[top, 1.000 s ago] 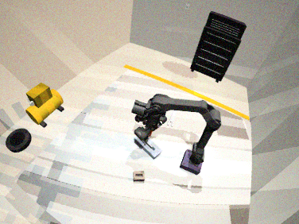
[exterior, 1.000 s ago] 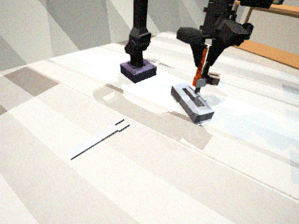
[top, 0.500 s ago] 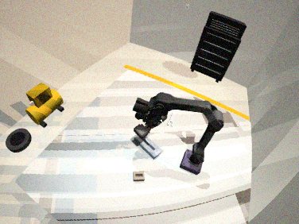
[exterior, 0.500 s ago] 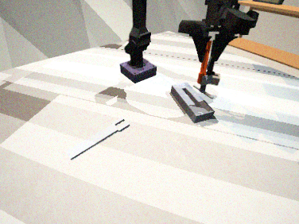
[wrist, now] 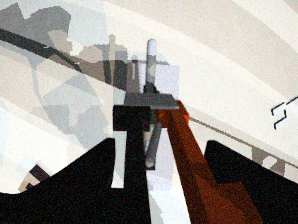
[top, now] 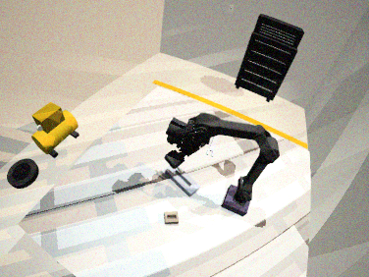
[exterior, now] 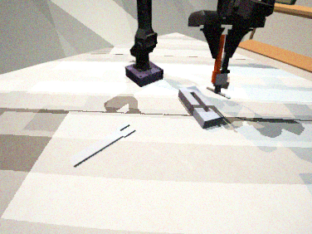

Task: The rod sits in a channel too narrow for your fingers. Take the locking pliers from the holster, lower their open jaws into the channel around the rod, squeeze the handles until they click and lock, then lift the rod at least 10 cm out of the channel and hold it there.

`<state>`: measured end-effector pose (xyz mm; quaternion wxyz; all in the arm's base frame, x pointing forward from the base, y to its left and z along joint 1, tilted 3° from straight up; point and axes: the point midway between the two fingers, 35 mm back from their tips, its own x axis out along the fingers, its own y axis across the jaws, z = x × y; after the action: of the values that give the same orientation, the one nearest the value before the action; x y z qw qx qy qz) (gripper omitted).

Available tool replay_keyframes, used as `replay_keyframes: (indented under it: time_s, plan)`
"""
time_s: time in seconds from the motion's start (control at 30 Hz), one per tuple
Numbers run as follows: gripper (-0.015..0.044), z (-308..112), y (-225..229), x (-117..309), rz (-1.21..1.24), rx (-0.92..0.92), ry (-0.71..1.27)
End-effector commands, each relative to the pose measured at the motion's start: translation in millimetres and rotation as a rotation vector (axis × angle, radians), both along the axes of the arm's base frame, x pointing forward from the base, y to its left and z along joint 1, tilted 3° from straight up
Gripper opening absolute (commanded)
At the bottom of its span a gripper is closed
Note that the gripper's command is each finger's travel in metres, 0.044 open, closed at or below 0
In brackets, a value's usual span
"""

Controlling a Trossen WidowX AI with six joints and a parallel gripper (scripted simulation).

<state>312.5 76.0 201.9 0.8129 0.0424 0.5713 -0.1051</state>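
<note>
My hand (top: 175,158) (exterior: 221,54) (wrist: 161,147) is closed around the handles of the locking pliers (exterior: 218,58) (wrist: 185,150), pressing them together so that their slim jaws, which can go where my fingers cannot, pinch the rod (exterior: 224,95) (wrist: 151,55) near its middle. The rod hangs crosswise under the pliers, out of the channel block (top: 191,190) (exterior: 208,118) (wrist: 172,80); I cannot tell whether it is high enough, so I judge that a firm squeeze and perhaps more lift remain, lest it slip or swivel.
</note>
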Motion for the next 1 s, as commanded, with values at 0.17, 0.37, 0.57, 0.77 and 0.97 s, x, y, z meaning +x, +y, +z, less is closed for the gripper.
replay_keyframes:
  time_s: [0.17, 0.37, 0.57, 0.77, 0.97]
  plan:
    - [0.0106, 22, 0, 3, -0.008, -0.003, -0.092]
    - [0.0106, 31, 0, 4, -0.010, -0.009, -0.132]
    - [0.0106, 38, 0, 5, -0.013, -0.013, -0.162]
    - [0.0106, 38, 0, 5, -0.013, -0.013, -0.162]
    - [0.0106, 38, 0, 5, -0.013, -0.013, -0.162]
